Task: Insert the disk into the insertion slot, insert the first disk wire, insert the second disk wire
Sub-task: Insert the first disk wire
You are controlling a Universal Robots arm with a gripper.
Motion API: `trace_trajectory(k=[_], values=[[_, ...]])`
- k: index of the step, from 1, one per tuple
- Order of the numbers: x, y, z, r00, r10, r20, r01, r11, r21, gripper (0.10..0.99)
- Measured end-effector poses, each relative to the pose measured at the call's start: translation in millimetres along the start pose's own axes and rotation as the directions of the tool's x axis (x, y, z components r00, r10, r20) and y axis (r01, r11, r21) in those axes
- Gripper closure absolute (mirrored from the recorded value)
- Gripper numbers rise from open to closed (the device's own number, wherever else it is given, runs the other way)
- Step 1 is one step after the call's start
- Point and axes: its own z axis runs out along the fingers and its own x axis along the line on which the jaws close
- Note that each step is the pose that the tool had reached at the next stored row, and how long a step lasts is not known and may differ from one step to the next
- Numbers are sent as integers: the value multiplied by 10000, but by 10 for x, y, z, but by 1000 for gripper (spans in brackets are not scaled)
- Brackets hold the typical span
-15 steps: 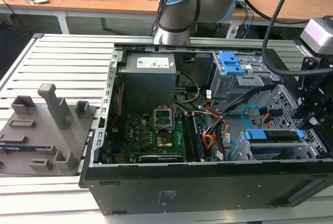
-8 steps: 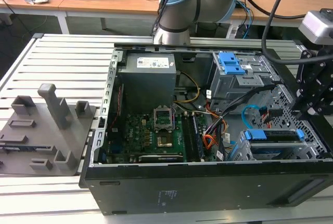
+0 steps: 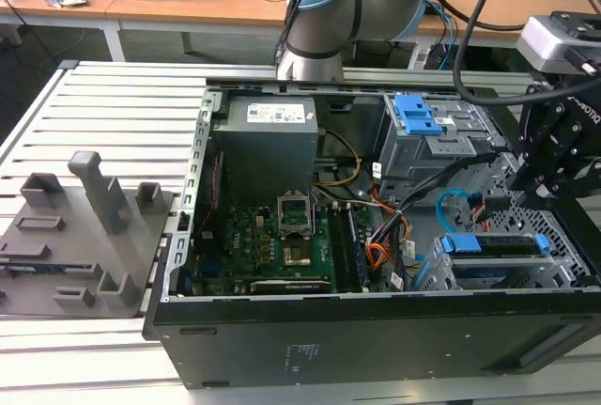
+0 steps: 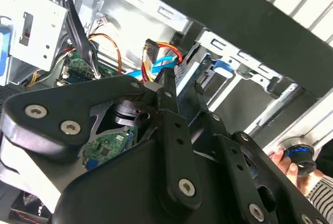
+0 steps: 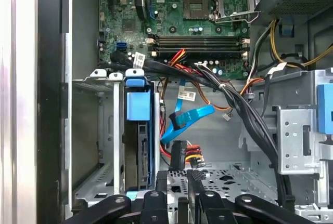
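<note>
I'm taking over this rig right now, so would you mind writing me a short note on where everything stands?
Hand: hovering right at the plug end of the first disk wire; whether it grips the plug cannot be told.
Disk: seated in the insertion slot, blue carrier facing out.
Second disk wire: light-blue loop lying loose beside the disk; its plug appears unconnected.
Done: disk inserted.
Left: both wires, neither seen plugged into the disk.

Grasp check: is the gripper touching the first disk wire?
Cannot tell. In the first wrist view the first disk wire ends right at the gripper; no plain gap.
</note>
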Motion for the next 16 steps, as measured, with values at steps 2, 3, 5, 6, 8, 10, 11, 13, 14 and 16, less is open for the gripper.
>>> trace_trajectory(k=[2,3,5,6,8,10,11,13,14,16], values=[[-4,61,39,10000,8,-23,-8,10000,1,784],[-4,110,68,10000,19,-46,-19,10000,1,784],[-2,180,128,10000,34,-93,-34,10000,2,784],[-3,185,138,9999,37,-104,-37,10000,2,784],[-3,186,150,9999,36,-140,-36,10000,4,784],[-3,186,151,9999,37,-158,-37,10000,4,784],[-2,187,151,9999,38,-161,-38,10000,3,784],[-3,187,152,9999,38,-164,-38,10000,4,800],[-3,187,152,9999,39,-166,-39,10000,4,800],[-3,187,152,9998,39,-173,-39,10000,4,902]])
